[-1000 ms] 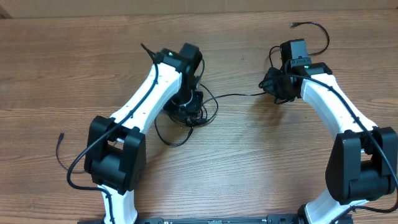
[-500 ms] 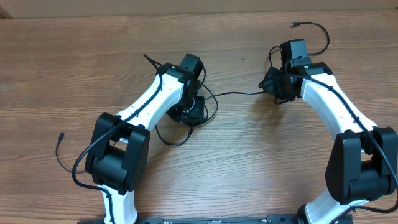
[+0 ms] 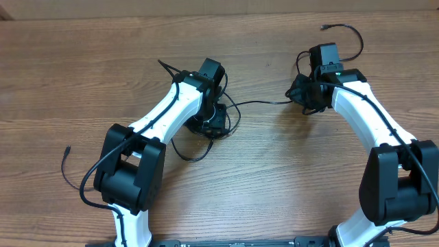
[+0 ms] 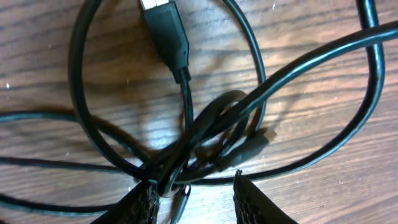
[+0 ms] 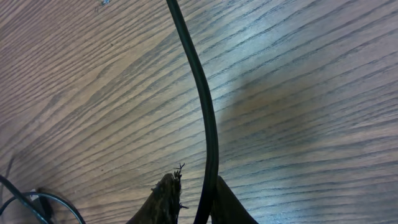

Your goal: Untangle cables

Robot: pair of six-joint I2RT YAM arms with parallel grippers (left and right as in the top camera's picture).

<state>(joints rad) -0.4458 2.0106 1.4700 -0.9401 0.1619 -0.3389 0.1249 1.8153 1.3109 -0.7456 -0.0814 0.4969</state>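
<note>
Cables mostly tangled: right end effector pinches one strand, left end effector half-open over the main knot.

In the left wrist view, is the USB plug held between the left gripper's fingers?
No, the USB plug lies at the top of the view, well apart from the left gripper at the bottom edge.

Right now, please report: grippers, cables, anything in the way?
Left gripper open, astride the knot. Right gripper shut on taut cable. USB plug lies close by the knot.
</note>
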